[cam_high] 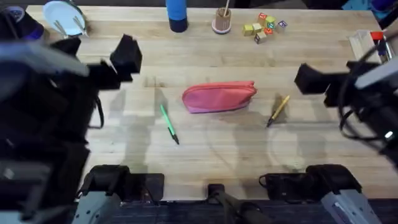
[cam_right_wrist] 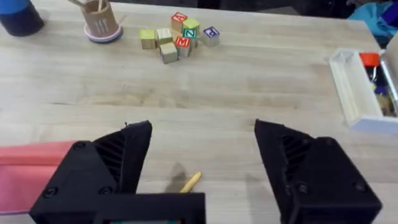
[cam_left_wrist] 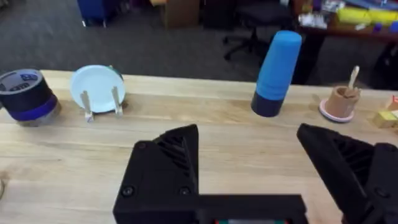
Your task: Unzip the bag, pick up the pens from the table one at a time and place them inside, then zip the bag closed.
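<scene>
The pink-red bag [cam_high: 219,97] lies zipped at the middle of the table [cam_high: 205,56]. A green pen [cam_high: 169,124] rests just left of it, and a yellow-orange pen [cam_high: 278,110] lies to its right. My left gripper [cam_high: 124,59] hovers open well left of the bag, with black fingers [cam_left_wrist: 165,162] spread wide. My right gripper [cam_high: 309,79] hovers open to the right of the yellow pen. In the right wrist view the bag's end [cam_right_wrist: 31,171] shows at the left and the yellow pen's end [cam_right_wrist: 190,181] between the spread fingers [cam_right_wrist: 118,162].
Along the far edge stand a tape roll [cam_left_wrist: 25,93], a white plate [cam_high: 64,17], a blue cup [cam_high: 176,14], a small wooden holder [cam_high: 221,22] and lettered blocks [cam_high: 264,27]. A white tray [cam_right_wrist: 357,87] of markers sits at the far right.
</scene>
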